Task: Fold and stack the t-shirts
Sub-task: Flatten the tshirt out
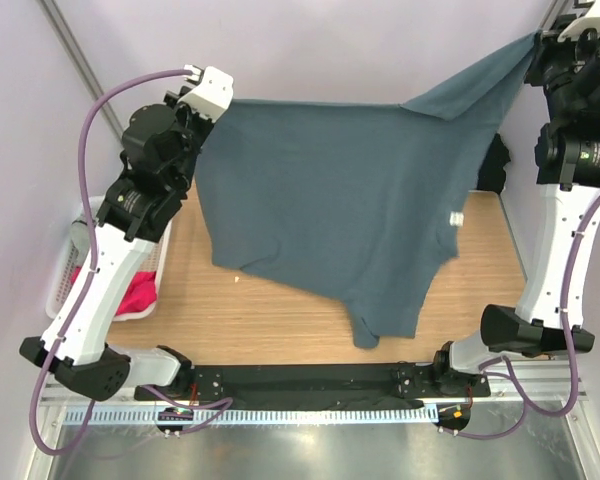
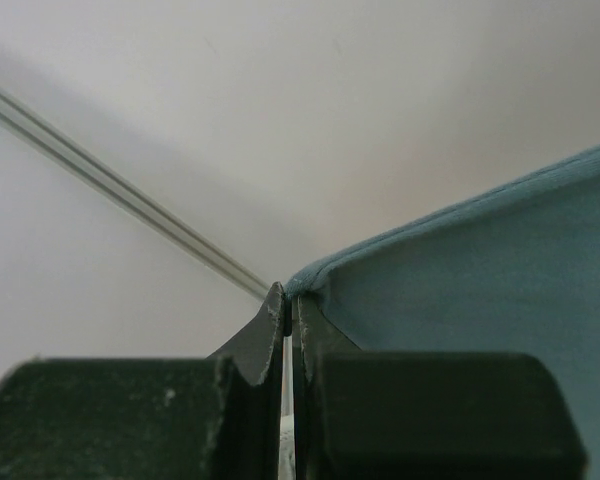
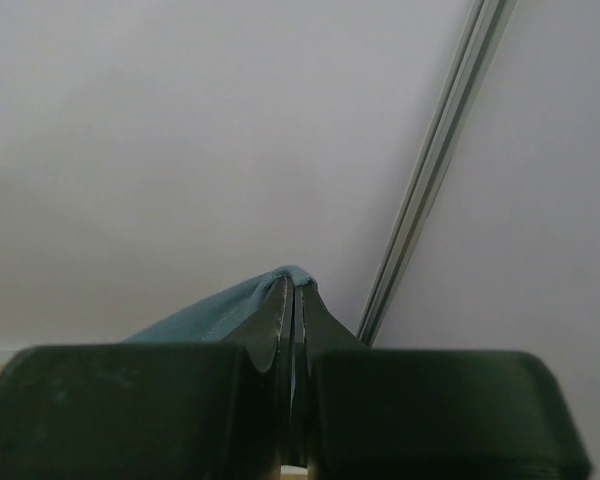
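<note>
The slate blue-grey soft cotton t-shirt point(image 1: 330, 200) hangs spread in the air across the upper middle of the top view, above the light wooden table point(image 1: 270, 320). It is stretched by one edge between both arms. The left gripper point(image 2: 288, 300), at upper left, has its jaws pinched tight on one corner of the hem. The right gripper point(image 3: 292, 285), in the upper right corner, is clamped on the other end. I judge this the spreading step, before any fold. The next move calls for lowering both ends evenly so the cloth lies flat, unwrinkled and square on the wood. A bright pink shirt point(image 1: 135, 295) waits in the white slatted plastic basket point(image 1: 60, 290) at left.
</note>
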{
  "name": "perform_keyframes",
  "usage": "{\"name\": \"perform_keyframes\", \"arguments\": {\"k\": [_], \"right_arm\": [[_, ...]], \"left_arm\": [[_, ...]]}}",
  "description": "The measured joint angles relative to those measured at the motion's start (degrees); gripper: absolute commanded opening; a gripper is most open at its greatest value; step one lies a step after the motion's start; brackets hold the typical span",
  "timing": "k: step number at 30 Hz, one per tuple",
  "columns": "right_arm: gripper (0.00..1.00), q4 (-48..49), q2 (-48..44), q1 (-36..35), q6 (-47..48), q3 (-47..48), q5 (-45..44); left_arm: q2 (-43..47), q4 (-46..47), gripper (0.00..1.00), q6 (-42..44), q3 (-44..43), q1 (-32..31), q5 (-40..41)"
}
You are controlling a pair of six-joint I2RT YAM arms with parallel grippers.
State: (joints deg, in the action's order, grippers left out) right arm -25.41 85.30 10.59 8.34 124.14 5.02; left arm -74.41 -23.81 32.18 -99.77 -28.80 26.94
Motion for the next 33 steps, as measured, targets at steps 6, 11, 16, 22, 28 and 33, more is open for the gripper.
{"name": "perform_keyframes", "arguments": {"k": [6,11,16,22,28,33], "right_arm": [[0.01,-1.09,-2.03,0.00,0.76,2.62,0.00],[0.01,-0.98,-10.58,0.00,1.66,3.15,0.09],[0.01,-0.42,-19.37,0.00,2.80,3.17,0.28],[0.01,1.09,-25.66,0.00,4.74,5.62,0.22],[0.01,1.36,-23.93,0.02,5.57,9.33,-0.02],[0.01,1.66,-19.54,0.02,6.12,11.74,-0.50]], "left_arm": [[0.07,-0.04,0.00,-0.20,-4.26,0.02,0.66],[5.31,-0.63,0.00,-0.61,-4.90,0.00,0.15],[11.82,-1.46,0.00,-1.53,-4.87,0.09,-0.61],[15.47,-2.45,0.00,-2.21,-6.16,0.50,-1.05],[13.38,-3.34,0.00,-2.89,-10.69,0.59,-1.27],[10.05,-2.95,0.00,-2.03,-12.63,0.59,-0.94]]}}
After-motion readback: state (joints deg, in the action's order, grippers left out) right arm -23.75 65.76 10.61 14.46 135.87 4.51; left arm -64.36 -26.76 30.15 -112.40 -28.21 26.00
